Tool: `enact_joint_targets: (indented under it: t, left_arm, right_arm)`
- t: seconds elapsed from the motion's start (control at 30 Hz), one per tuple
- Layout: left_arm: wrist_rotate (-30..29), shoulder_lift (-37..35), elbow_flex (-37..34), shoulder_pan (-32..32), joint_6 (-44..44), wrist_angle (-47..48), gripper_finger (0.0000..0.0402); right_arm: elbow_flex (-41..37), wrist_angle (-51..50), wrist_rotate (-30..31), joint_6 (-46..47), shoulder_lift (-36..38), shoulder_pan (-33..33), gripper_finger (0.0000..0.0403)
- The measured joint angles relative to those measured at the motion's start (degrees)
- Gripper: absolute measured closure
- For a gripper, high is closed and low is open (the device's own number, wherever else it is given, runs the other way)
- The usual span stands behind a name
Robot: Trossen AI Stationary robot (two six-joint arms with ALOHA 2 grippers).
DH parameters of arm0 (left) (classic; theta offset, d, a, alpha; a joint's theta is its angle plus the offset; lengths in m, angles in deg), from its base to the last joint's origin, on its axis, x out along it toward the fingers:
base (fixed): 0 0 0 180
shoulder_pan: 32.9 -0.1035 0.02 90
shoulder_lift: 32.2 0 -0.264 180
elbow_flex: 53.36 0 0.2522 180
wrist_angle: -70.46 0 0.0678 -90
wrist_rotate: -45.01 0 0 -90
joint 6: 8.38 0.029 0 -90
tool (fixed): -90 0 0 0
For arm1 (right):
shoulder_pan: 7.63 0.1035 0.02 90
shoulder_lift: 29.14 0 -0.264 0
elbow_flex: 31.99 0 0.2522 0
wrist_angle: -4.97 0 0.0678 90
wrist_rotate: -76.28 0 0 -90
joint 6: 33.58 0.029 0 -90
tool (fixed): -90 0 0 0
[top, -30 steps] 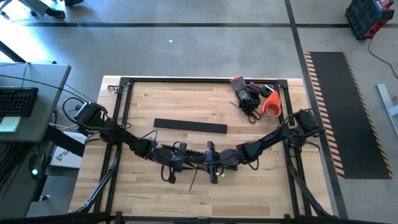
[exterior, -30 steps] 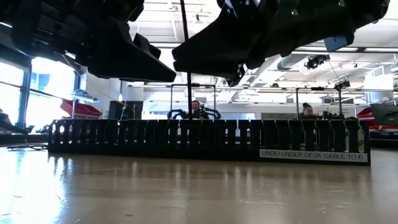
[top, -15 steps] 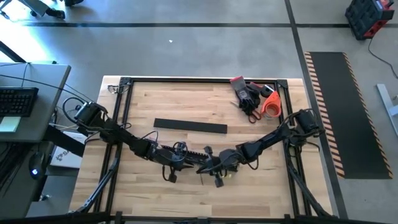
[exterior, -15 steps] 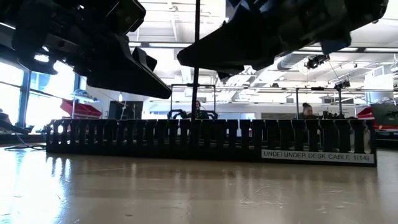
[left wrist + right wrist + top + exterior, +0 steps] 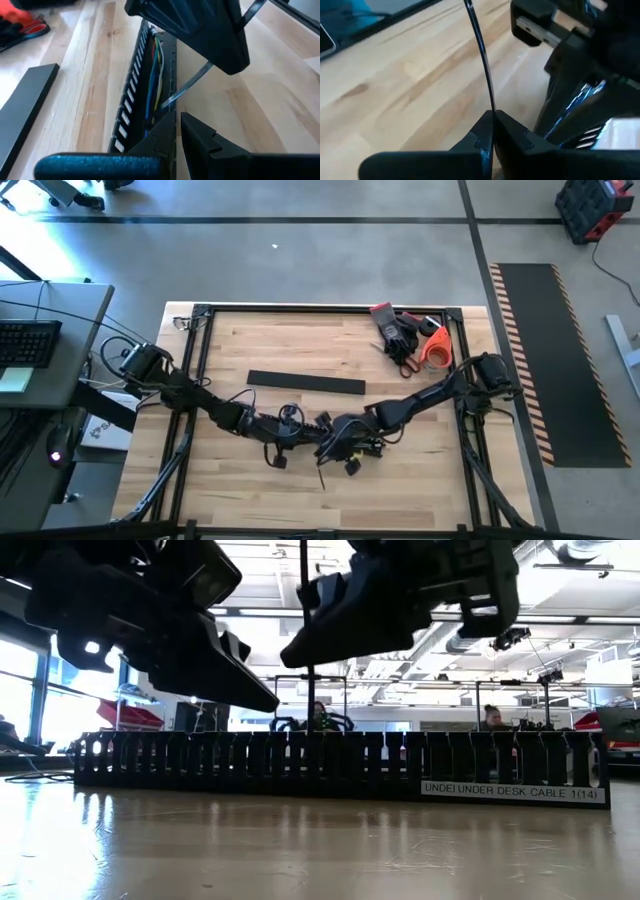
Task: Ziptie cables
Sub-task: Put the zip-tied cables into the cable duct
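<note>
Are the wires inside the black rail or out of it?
Inside: the wires run along between the slotted rail's walls.

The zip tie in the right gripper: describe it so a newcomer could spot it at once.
On the wooden table, find where the two arms meet near the front middle. The right gripper is shut on a thin black strap, the zip tie. Unlike the coloured cables lying in the slotted rail, it is one stiff, flat, all-black strip.

Open wood (image 5: 300, 345) behind black rail (image 5: 305, 382); gloves (image 5: 398, 335) and orange-handled tool (image 5: 434, 346) crowding far right corner; both arms (image 5: 420, 402) blocking middle front.
</note>
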Motion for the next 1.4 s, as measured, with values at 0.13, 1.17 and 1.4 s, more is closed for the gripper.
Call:
enact_joint_targets:
  t: [0.13, 1.17, 1.4]
  left_arm:
    - [0.0, 0.0, 0.0, -0.5, 0.0, 0.1, 0.0387]
    - [-0.8, 0.0, -0.2, -0.9, -1.0, 1.7, 0.0387]
    - [-0.7, 0.0, -0.2, -1.0, -1.1, 3.0, 0.0387]
  right_arm:
    - [1.3, -0.8, -0.2, -6.3, 0.0, -0.1, 0.0403]
    - [8.8, -12.8, -8.7, -39.9, -3.5, -0.8, 0.0403]
    - [18.4, -25.5, -8.4, -45.7, -10.5, -0.9, 0.0403]
